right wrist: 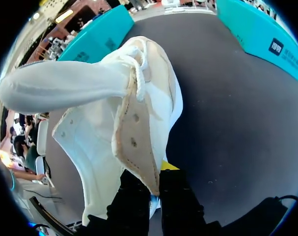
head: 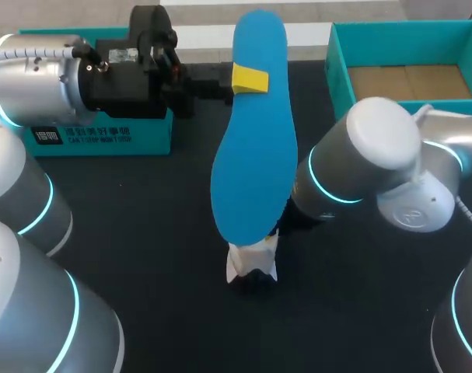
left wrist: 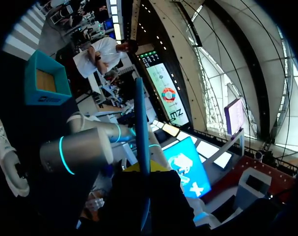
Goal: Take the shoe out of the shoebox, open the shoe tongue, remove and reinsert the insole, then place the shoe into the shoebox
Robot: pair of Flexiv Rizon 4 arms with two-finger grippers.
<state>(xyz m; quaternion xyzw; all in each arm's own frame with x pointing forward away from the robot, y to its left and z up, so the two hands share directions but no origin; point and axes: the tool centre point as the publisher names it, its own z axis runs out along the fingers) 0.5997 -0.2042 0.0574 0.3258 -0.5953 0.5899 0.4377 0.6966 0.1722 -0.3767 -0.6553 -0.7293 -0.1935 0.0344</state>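
A blue insole [head: 255,171] hangs in the air over the table's middle. My left gripper [head: 239,80] is shut on its far end, one yellow tip showing on the near face. In the left wrist view the insole [left wrist: 141,137] is edge-on between that gripper's [left wrist: 144,172] fingers. Below it a white shoe [head: 253,263] rests on the black table, mostly hidden by the insole. My right arm [head: 368,155] comes down beside the shoe, its gripper hidden there. In the right wrist view my right gripper [right wrist: 156,184] is shut on the shoe's [right wrist: 94,142] side flap, and the tongue [right wrist: 65,88] is folded back.
The open teal shoebox [head: 340,78] stands at the back right. A teal lid [head: 103,140] sits at the back left, under my left arm. Bare black tabletop [head: 158,256] lies in front and to both sides of the shoe.
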